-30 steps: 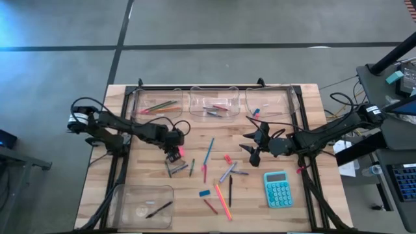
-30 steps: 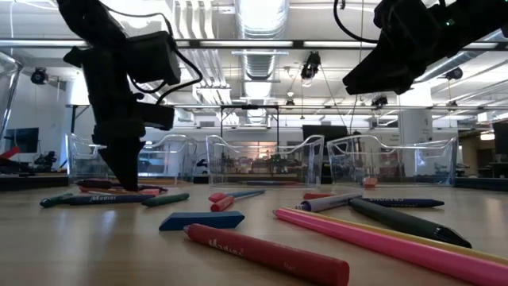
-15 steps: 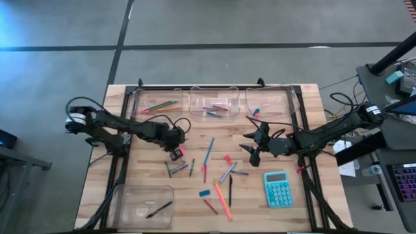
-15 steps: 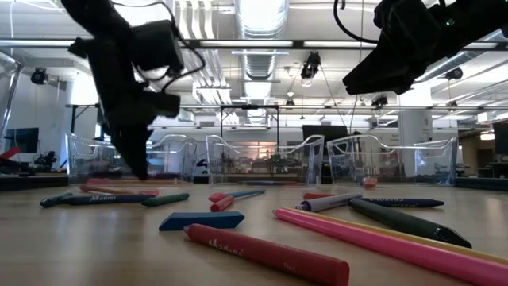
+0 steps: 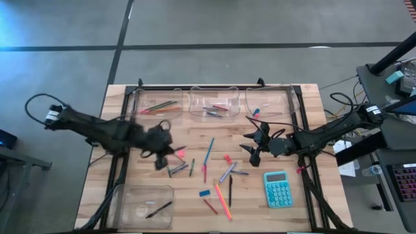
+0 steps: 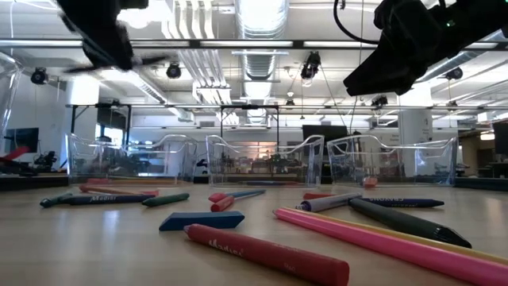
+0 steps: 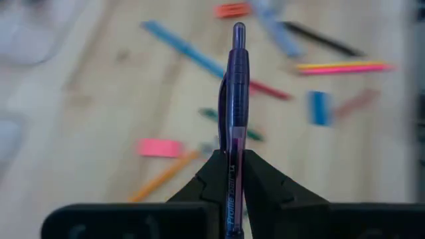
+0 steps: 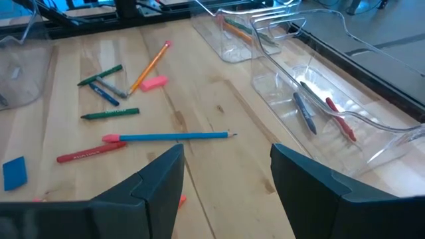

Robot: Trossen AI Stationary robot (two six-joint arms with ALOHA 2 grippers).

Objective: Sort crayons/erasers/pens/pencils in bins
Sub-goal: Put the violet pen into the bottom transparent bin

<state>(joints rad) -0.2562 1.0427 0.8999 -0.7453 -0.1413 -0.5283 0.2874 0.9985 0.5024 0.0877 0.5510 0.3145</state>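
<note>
My left gripper [image 7: 232, 174] is shut on a blue-purple pen [image 7: 236, 93] and hangs above the table's left middle [image 5: 160, 155], blurred in the high view. My right gripper [image 8: 229, 179] stands open over the table's right middle [image 5: 253, 147] with nothing between its fingers. Loose crayons [image 5: 175, 170], a blue pencil [image 5: 208, 151], a pink eraser [image 8: 153, 82] and a blue eraser [image 5: 204, 193] lie flat on the wood. Three clear bins [image 5: 214, 104] line the far edge. A fourth bin [image 5: 143, 205] at the near left holds a black pen. My left gripper pinches the pen's printed barrel [image 7: 234, 154] between its two fingers. The pen runs out ahead in line with the fingers, its clip and push-button end [image 7: 238, 30] farthest from them. The fingers slant downward, and the pen is lifted clear of the table.
A teal calculator [image 5: 277, 188] lies at the near right. Pink and orange pencils [image 5: 223, 200], a black pen [image 5: 229, 190] and a red crayon [image 6: 266, 254] lie near the table's front middle. A black frame runs along the table's left, far and right sides.
My left gripper has shut on the blue-purple pen among the sticks at the table's left middle. It then rose quickly and drew back toward the left edge, tipping less steeply. The pen has come up off the table with it.
</note>
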